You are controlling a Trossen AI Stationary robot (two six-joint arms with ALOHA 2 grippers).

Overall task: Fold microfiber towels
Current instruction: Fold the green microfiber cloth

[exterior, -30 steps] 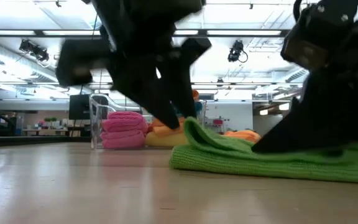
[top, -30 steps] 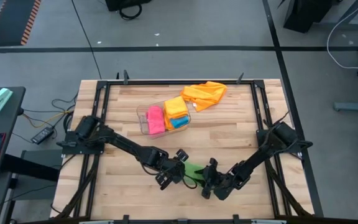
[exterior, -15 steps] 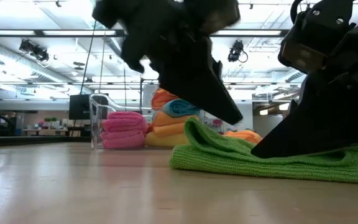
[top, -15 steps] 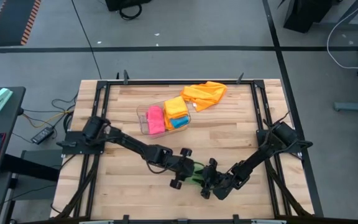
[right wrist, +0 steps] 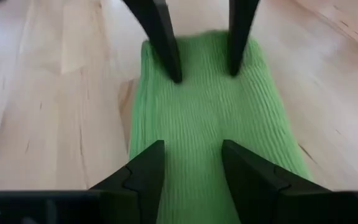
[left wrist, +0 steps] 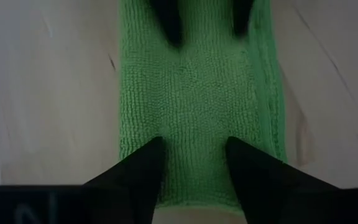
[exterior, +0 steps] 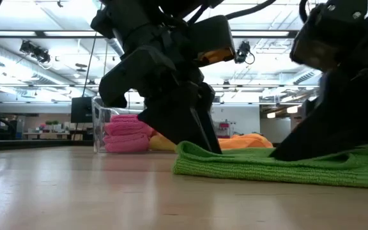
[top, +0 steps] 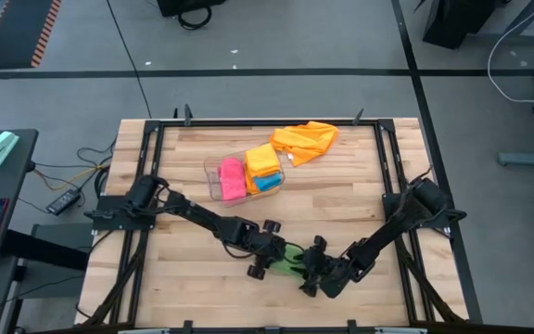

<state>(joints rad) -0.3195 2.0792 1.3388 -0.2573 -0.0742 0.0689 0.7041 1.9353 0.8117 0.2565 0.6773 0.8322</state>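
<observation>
A folded green microfiber towel point(top: 292, 259) lies flat on the wooden table near its front edge, also seen in the low view point(exterior: 267, 167). My left gripper point(left wrist: 194, 146) stands open over the towel's left end, coming down from the left. My right gripper point(right wrist: 193, 149) stands open over the towel's right end, facing the left one. Each wrist view shows the other arm's two fingers on the far end of the towel. My left gripper rests both spread fingertips point(left wrist: 154, 149) on the top face of the towel's left end point(exterior: 193, 150), slanting down from the table's left. The towel lies flat on the table under them. My right gripper sets its two spread fingertips point(right wrist: 157, 152) on the top of the towel's right end point(right wrist: 194, 134), slanting down from the table's right. The towel lies flat beneath them.
A clear bin point(top: 213, 174) at the table's middle holds folded pink point(top: 232, 178), orange point(top: 261, 160) and blue point(top: 267, 183) towels. A crumpled orange towel point(top: 306, 139) lies toward the far edge. Bare wood lies left and right of the green towel.
My left gripper has come down and moved right onto the towel's left end, rolling its wrist as it went. The raised hump of cloth at that end now lies flat. The towel's right end has stayed in place under my right gripper.
</observation>
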